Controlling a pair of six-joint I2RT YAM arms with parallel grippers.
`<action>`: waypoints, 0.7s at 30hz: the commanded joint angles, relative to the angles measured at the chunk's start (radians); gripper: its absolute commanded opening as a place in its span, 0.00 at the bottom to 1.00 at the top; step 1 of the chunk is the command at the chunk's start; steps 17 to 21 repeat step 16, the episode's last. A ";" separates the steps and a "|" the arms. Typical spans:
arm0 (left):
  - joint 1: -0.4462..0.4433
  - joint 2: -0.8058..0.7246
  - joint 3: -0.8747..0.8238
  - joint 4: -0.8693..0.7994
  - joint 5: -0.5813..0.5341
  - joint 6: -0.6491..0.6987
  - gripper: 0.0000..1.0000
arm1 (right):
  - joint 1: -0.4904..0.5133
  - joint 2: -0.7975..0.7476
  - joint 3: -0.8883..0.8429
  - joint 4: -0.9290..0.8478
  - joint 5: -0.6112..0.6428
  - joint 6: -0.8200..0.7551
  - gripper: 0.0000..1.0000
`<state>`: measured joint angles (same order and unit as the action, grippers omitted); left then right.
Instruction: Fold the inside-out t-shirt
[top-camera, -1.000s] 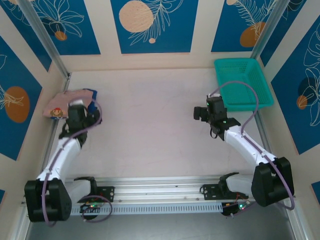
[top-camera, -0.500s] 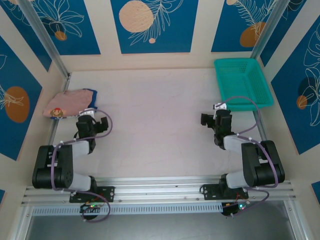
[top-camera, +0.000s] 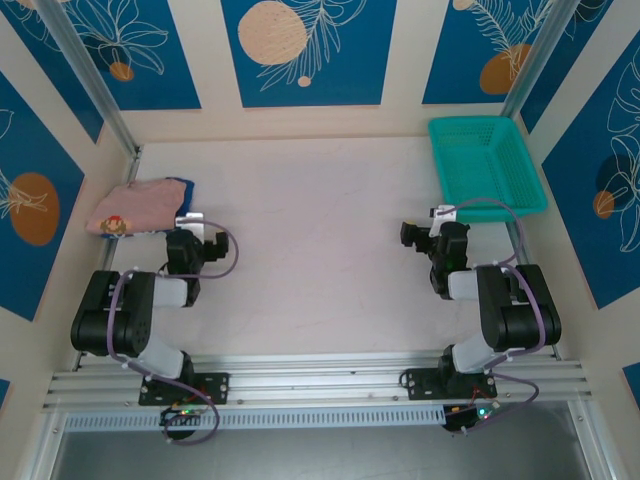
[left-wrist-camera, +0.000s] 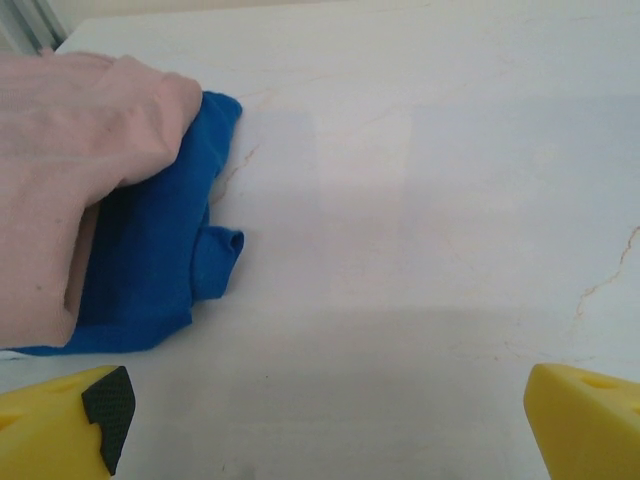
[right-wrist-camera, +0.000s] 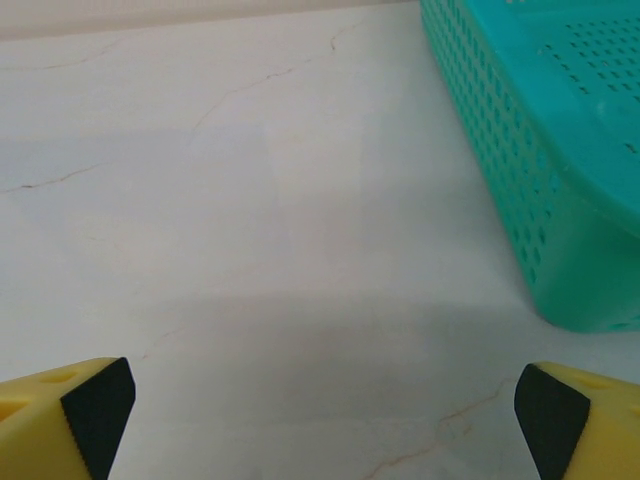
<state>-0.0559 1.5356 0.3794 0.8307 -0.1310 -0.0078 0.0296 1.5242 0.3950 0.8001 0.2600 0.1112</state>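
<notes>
The left gripper (left-wrist-camera: 335, 428) stands wide open and holds nothing, its 2 yellow fingers (left-wrist-camera: 62, 428) framing bare table (top-camera: 310, 230). It hovers low, just beside the near right corner of a small pile of clothes and apart from it. The shirt (top-camera: 135, 205), dusty pink, lies in a compact bundle at the far left of the table, close to the left wall. A small colourful print (top-camera: 114, 225) shows at its near left corner. The shirt rests on top of a blue garment (left-wrist-camera: 150, 270), whose edge and a curled fold stick out on the right side. The right gripper (right-wrist-camera: 325, 425) is likewise spread wide and empty, low over the marbled surface on the right half of the table. A teal basket (right-wrist-camera: 520, 200) with perforated walls sits in the far right corner, just ahead and to the right of it, untouched. Both arms are drawn in close to their bases at the near edge.
</notes>
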 joint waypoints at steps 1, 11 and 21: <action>-0.012 -0.003 0.001 0.040 0.003 0.022 1.00 | -0.002 -0.002 0.002 0.044 -0.019 0.013 0.99; -0.013 -0.002 0.024 -0.003 0.074 0.051 1.00 | 0.000 0.000 0.006 0.039 -0.018 0.011 0.99; -0.013 -0.002 0.024 -0.004 0.074 0.051 1.00 | 0.001 -0.001 0.004 0.042 -0.020 0.013 0.99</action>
